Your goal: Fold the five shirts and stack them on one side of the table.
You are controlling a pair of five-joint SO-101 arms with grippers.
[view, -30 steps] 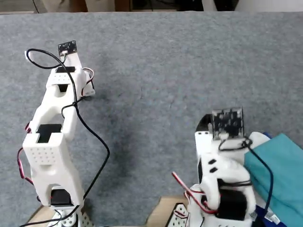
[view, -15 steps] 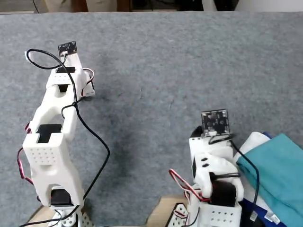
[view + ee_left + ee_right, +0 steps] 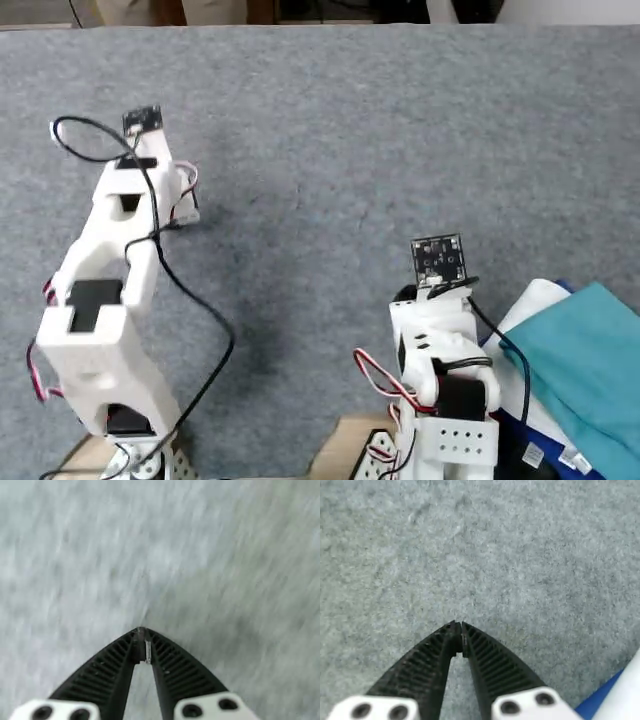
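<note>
Both arms' jaws are closed and empty, and the teal shirt [image 3: 585, 360] atop the stack [image 3: 528, 308] looks soft, light and floppy, so pinch a folded edge.

Stacked shirts [image 3: 588, 358] lie on the table [image 3: 350, 130] at its near right corner.

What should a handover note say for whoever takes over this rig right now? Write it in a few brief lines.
Left hand: shut, empty, above the grey mat.
Right hand: shut, empty, above the mat, close to the stack.
Shirts: a folded teal shirt tops a white shirt and a blue layer on the robot's right side of the table.
Done: a stack is formed.
Left: three layers show; confirm all five are in it.
</note>
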